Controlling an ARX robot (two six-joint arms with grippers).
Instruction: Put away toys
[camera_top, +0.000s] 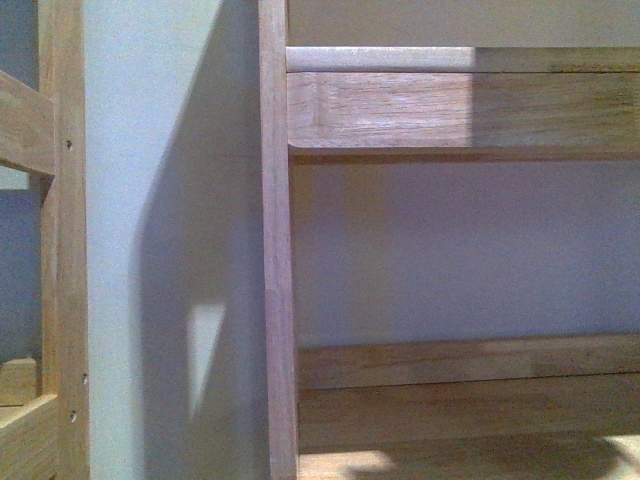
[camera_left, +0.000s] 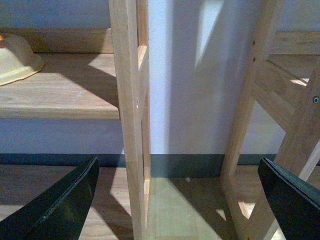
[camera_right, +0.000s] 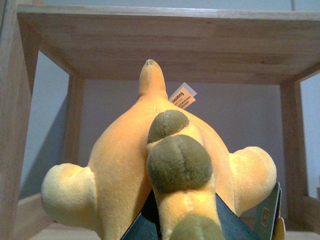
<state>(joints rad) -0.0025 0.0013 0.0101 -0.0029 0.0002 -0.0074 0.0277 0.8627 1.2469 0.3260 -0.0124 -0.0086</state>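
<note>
In the right wrist view my right gripper is shut on the orange-yellow plush animal. The toy fills the lower half of that view, with stubby limbs, olive-brown patches and a small paper tag. It hangs in front of a wooden shelf, under the shelf board. In the left wrist view my left gripper is open and empty, its black fingers wide apart low above the wooden floor, facing a shelf post. Neither arm nor the toy shows in the front view.
The front view shows wooden shelf units close up: an upright post, a rail above and boards below, against a pale wall. In the left wrist view a cream bowl-like object sits on a low shelf, and a second wooden frame stands beside.
</note>
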